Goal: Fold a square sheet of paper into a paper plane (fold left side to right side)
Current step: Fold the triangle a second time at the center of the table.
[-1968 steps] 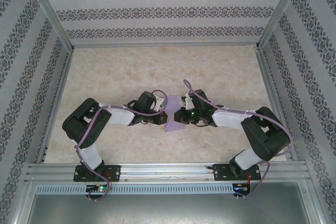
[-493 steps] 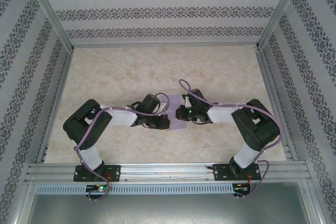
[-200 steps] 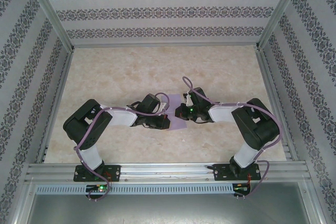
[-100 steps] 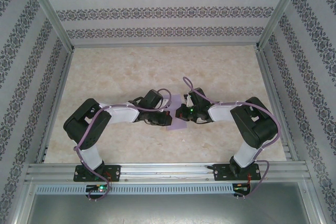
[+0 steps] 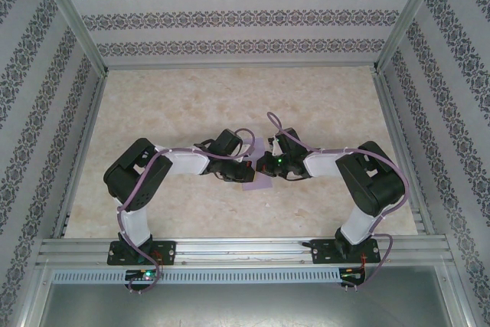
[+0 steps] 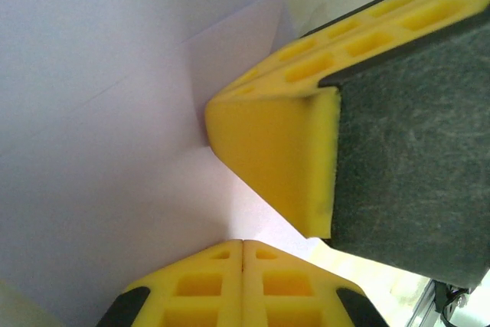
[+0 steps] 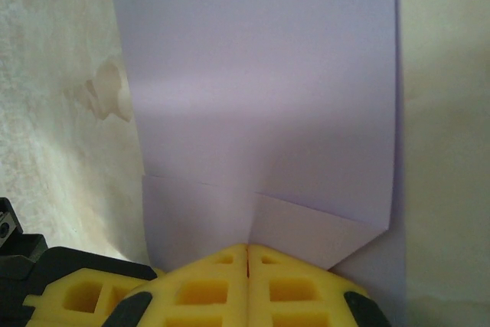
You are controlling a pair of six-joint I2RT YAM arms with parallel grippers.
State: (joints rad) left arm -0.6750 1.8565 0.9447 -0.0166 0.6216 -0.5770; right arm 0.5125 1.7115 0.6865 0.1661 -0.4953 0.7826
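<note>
On the bench (image 5: 191,105), at its middle and slightly toward its near edge: the paper (image 7: 260,97), partly folded. Probably featherlight, limp and slippery on the bench top, and easily torn or wrongly creased. Best taken at a free edge or pressed flat along a crease, not pinched mid-panel. Matte pale lilac, unmarked: one broad flat panel with two small slanted flaps at one end. Just left of bench centre, the left end effector (image 6: 243,244), pressed together, tips at the paper. Just right of centre, the right end effector (image 7: 246,249), likewise pressed together, tips against the flaps, apparently pinching nothing.
</note>
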